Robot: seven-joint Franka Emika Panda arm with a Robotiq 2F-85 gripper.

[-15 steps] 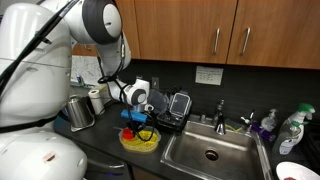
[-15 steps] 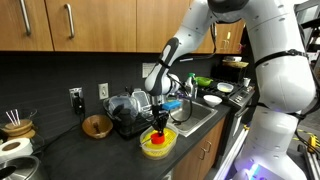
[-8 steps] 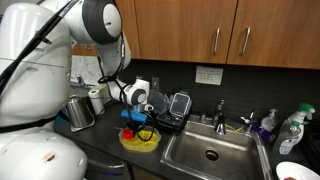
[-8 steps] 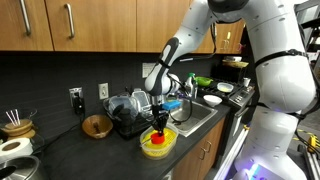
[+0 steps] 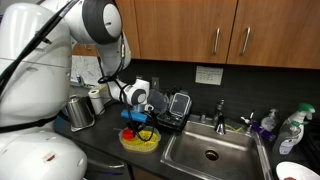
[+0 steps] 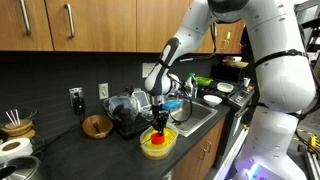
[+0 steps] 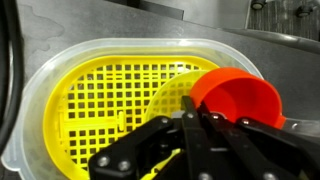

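Wrist view has the gripper coming in from the bottom edge, its fingers drawn close together with the left rim of an orange cup between them, so we read the jaws as clenched on that cup. The cup lies tilted, its mouth turned up toward the camera, on a yellow strainer basket. A yellow cup lies just beside the orange one and partly under it. The basket sits inside a pale tub, which stands on a wet grey counter.

In an exterior view, we see the tub near the counter's front edge, just beside a steel sink, with a metal kettle well to its left. In an exterior view, a wooden bowl sits apart from the tub.
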